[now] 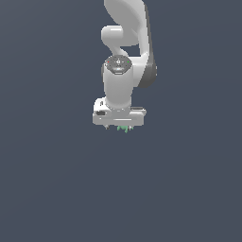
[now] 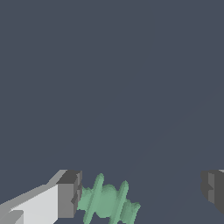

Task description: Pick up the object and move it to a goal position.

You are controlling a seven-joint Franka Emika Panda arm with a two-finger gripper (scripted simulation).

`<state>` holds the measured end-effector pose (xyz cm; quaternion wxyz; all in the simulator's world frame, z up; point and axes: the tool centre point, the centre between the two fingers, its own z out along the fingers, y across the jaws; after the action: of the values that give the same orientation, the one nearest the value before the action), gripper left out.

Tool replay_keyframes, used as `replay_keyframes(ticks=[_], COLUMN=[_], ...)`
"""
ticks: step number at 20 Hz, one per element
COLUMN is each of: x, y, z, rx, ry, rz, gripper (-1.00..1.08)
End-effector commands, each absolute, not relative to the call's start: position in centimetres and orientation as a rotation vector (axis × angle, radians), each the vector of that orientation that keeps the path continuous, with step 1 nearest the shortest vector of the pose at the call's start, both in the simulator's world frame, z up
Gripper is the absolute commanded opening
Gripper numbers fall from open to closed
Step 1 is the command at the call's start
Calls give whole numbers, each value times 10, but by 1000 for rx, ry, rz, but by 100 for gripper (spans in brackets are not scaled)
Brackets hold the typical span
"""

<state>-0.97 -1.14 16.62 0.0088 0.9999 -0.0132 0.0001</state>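
Note:
The object (image 2: 107, 202) is a small light-green piece with ridged, spiky edges. In the wrist view it sits between the two dark finger pads of my gripper (image 2: 140, 193), right against one pad (image 2: 69, 194) and far from the other pad. The jaws stand wide apart, so the gripper is open and is not clamped on the piece. In the exterior view the white gripper (image 1: 119, 126) points straight down and the object (image 1: 124, 128) shows as a green speck just under its lower edge. The fingertips are mostly hidden there.
A plain dark grey-blue surface (image 1: 56, 189) fills both views. The white arm (image 1: 124, 56) rises toward the top of the exterior view. No goal marker shows.

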Motion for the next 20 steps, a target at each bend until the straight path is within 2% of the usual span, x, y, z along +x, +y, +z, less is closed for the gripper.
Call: replay_keyframes(ticks=[1, 12, 20], x=[-10, -10, -9], y=[-11, -12, -45], z=[166, 166, 170], rx=[3124, 3123, 3094], ry=[-41, -42, -64], rz=[0, 1, 18], gripper=[100, 100, 100])
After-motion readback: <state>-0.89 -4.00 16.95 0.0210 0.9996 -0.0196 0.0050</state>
